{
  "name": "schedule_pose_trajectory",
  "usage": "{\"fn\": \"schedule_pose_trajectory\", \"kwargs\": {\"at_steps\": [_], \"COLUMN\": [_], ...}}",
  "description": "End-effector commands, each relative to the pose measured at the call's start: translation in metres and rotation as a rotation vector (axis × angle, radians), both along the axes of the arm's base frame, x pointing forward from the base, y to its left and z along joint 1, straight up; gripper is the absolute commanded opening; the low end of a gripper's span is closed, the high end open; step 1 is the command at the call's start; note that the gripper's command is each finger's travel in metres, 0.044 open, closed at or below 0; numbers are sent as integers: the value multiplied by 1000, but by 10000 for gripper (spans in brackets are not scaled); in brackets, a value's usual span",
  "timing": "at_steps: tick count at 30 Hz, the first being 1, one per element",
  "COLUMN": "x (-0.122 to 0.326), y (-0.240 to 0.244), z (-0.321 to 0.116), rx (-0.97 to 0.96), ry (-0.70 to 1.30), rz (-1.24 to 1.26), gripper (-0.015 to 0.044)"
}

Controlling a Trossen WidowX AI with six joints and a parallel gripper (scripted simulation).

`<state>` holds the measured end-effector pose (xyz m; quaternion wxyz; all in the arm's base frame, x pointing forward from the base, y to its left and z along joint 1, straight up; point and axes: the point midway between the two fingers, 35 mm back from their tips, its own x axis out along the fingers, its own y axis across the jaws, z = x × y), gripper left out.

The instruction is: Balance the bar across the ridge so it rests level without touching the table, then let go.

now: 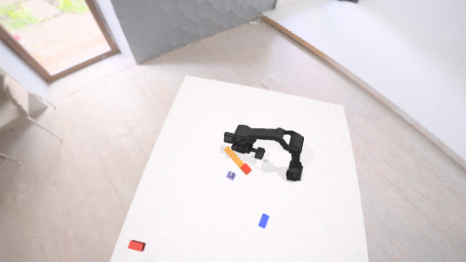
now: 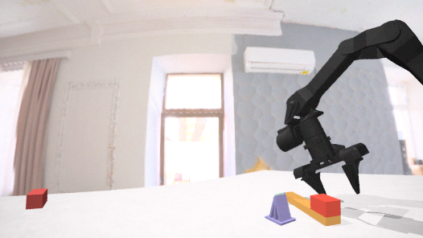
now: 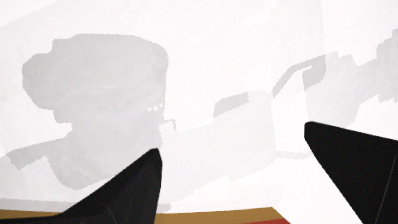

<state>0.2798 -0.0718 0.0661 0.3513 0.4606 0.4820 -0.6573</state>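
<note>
The orange bar (image 1: 234,157) (image 2: 299,203) (image 3: 215,217) lies flat on the table (image 1: 199,106), with a red block (image 1: 246,168) (image 2: 326,206) (image 3: 272,221) on one end. The small purple ridge (image 1: 231,175) (image 2: 280,209) stands upright beside the bar, apart from it in the top view, with nothing on its top. My gripper (image 2: 341,194) (image 3: 232,143) is open and empty, its fingers spread wide above the table, close to the bar. In the wrist view only a strip of the bar shows at the bottom edge, partly hidden by a finger.
A blue block (image 1: 264,220) lies on the table, on the other side of the ridge from the arm. A separate red block (image 1: 136,245) (image 2: 36,199) lies far off near the table's left edge. The arm casts shadows on the table beside the bar.
</note>
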Motion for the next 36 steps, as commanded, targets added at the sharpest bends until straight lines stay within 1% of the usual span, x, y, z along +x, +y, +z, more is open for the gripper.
{"fn": "schedule_pose_trajectory", "kwargs": {"at_steps": [1, 3, 4, 20, 36], "x": [0, 3, 5, 37, 63], "y": [0, 1, 2, 17, 35], "z": [0, 3, 5, 39, 79], "rx": [2, 15, 24, 141, 190], "ry": [-2, -14, -24, -172, -300], "rz": [5, 46, 76, 581, 1110], "gripper": [374, 321, 315, 315, 315]}}
